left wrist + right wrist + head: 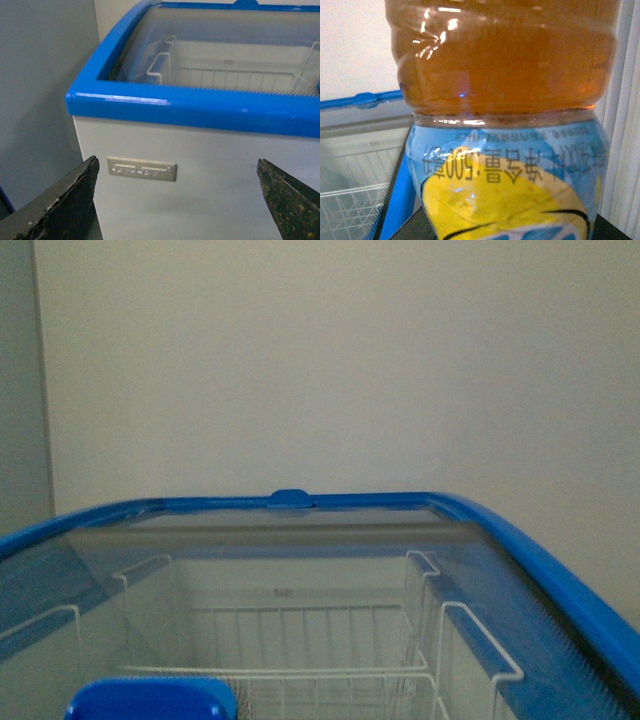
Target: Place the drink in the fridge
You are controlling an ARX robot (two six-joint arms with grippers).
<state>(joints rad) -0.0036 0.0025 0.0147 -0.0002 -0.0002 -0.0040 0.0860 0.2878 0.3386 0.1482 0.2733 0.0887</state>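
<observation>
Drink sits clamped in right end effector; left end effector gapes before fridge.

Drink cap & base off-frame

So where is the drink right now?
The drink fills the right wrist view close up, with the blue rim of the fridge behind it; the front view misses it.
</observation>
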